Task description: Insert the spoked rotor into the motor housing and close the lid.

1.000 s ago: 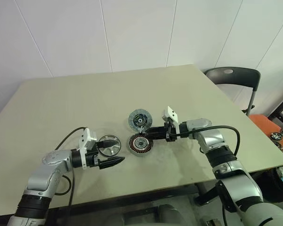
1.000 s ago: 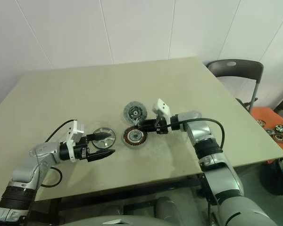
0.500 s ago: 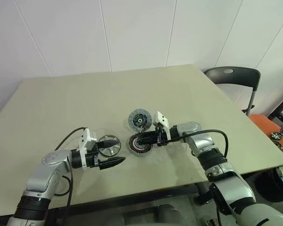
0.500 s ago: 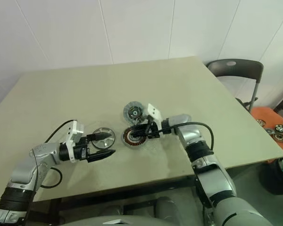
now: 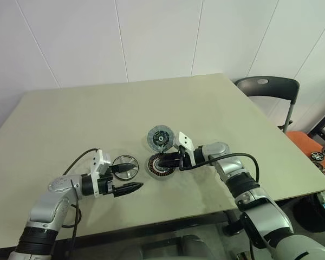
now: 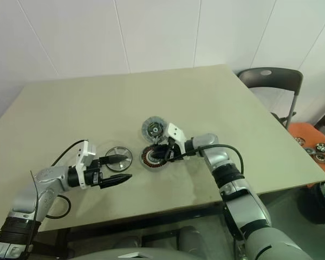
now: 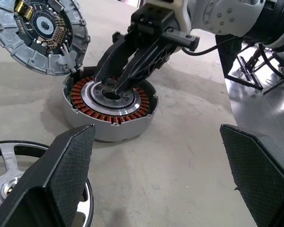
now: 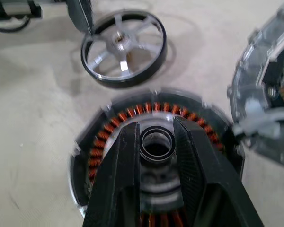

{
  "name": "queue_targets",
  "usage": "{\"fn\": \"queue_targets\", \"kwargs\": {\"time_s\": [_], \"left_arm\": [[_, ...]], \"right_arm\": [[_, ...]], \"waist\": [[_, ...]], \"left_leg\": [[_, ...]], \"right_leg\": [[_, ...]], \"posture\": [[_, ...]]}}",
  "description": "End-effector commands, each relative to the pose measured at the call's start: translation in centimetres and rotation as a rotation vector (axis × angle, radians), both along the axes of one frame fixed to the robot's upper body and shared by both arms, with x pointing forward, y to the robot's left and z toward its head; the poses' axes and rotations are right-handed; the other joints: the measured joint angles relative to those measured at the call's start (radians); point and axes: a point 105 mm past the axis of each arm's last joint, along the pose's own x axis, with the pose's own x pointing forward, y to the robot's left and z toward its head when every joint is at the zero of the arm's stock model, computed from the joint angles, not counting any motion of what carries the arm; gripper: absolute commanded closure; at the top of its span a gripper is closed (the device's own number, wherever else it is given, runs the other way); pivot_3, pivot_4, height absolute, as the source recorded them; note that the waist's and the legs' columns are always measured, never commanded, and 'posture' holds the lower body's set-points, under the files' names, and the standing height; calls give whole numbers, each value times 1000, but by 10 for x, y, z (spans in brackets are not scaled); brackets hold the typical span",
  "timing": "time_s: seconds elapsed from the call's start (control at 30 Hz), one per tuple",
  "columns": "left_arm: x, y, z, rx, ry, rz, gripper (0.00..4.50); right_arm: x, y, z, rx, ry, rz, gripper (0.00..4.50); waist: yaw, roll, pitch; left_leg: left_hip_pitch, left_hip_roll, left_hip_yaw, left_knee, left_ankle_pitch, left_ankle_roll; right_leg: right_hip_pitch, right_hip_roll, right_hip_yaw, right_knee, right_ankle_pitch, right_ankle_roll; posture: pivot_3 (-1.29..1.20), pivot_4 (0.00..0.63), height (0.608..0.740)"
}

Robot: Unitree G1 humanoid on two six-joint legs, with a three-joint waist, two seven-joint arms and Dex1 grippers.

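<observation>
Right pincer (image 8: 156, 142): we see its two black fingers narrowed around the small ring at the silvery centre of the motor housing (image 5: 161, 164), tips reaching into it.
Left pincer (image 5: 131, 174): released, fingers spread wide, one finger over the spoked rotor (image 5: 124, 167).
Spoked rotor: we find it flat on the desk (image 5: 70, 124), just beside the housing, to its left.
Lid (image 5: 160, 138): just behind the housing, toward the desk's far edge; we see it tilted against the housing's rim.
</observation>
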Motion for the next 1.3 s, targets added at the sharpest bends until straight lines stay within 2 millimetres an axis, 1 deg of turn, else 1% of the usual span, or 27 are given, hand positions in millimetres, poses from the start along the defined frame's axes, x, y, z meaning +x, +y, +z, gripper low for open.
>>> {"fn": "queue_targets", "kwargs": {"time_s": [0.03, 0.37, 0.6, 0.97, 1.03, 1.1, 1.13, 1.17, 1.3], "left_arm": [[5, 7, 3, 0, -42, 10, 0], [3, 11, -3, 3, -50, 11, 0], [3, 5, 3, 0, -59, 6, 0], [4, -2, 14, -3, -66, 1, 0], [4, -3, 16, -3, -67, 1, 0], [4, -4, 17, -3, -67, 0, 0], [3, -4, 18, -3, -66, -1, 0], [3, -4, 18, -3, -65, 0, 0], [3, -4, 19, -4, -63, 0, 0]], "right_arm": [[1, 4, 9, -1, -39, 39, 3800], [2, 8, 7, -1, -43, 37, 3800], [5, 8, 9, 0, -62, 29, 3800], [7, 4, 6, -13, -74, 19, 3800], [7, 4, 6, -9, -75, 25, 3075], [6, 3, 5, -14, -73, 22, 2475], [7, 3, 5, -18, -72, 19, 2058], [6, 3, 4, -23, -62, 17, 1862], [7, 3, 5, -16, -57, 9, 1862]], "waist": [[0, 0, 0], [0, 0, 0], [0, 0, 0], [0, 0, 0], [-1, 0, 0], [-1, 0, 0], [0, 0, 0], [0, 0, 0], [0, 0, 0]], "left_leg": [[0, 0, 0, 0, 0, 0], [0, 0, 0, 0, 0, 0], [0, 1, 0, 0, 0, 0], [0, 0, 0, 0, 0, 0], [0, 0, 0, 0, 0, 0], [1, 0, 0, 0, 0, 0], [1, 0, 0, 0, 0, 0], [1, 0, 0, 0, 0, 0], [1, 0, 0, 0, 0, 0]], "right_leg": [[0, 0, 0, 0, 0, 0], [0, 0, 0, 0, 0, 0], [0, 0, 0, 0, 0, 0], [0, 0, 0, 1, 0, 0], [0, 0, 0, 1, 0, 0], [0, 0, 0, 1, 0, 0], [0, 0, 0, 1, 0, 0], [0, 0, 0, 1, 0, 0], [0, 0, 0, 1, 0, 0]], "posture": [[0, 0, 740], [0, 0, 740], [0, 0, 740], [0, 0, 740], [0, 0, 740], [0, 0, 740], [0, 0, 740], [0, 0, 740], [0, 0, 740]]}}
